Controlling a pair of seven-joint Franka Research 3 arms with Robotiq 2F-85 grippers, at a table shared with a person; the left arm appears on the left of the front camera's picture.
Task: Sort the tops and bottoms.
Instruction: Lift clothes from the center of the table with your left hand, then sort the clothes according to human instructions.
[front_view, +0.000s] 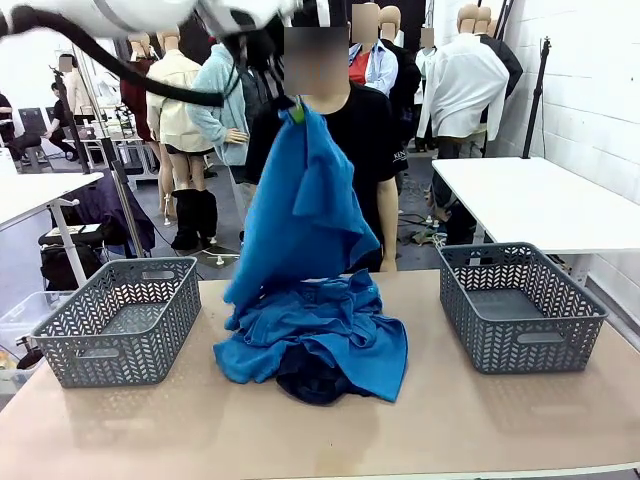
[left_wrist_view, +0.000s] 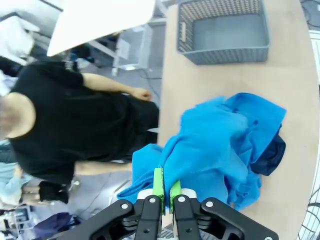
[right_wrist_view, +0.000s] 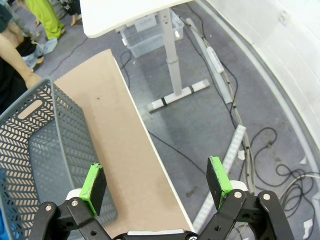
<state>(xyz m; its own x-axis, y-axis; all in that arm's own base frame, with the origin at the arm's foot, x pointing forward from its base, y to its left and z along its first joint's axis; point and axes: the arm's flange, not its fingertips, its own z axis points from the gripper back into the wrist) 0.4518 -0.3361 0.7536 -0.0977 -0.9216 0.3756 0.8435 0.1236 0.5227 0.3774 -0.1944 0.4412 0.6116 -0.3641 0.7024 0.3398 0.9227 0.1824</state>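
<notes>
Hanging from the clamped left gripper, one bright blue button-up fabric top is held high above the table.

Its green pads are pressed together on a fold of the cloth, and the garment's lower edge reaches down to a heap of further bright blue tops at the middle of the tan table. A very dark navy fabric bottom is tucked under the heap's near edge. Grey plastic lattice baskets are set at the left and right, both apart from the heap. The right gripper is held with jaws wide apart and nothing between them, above the table's edge beside the right basket.
</notes>
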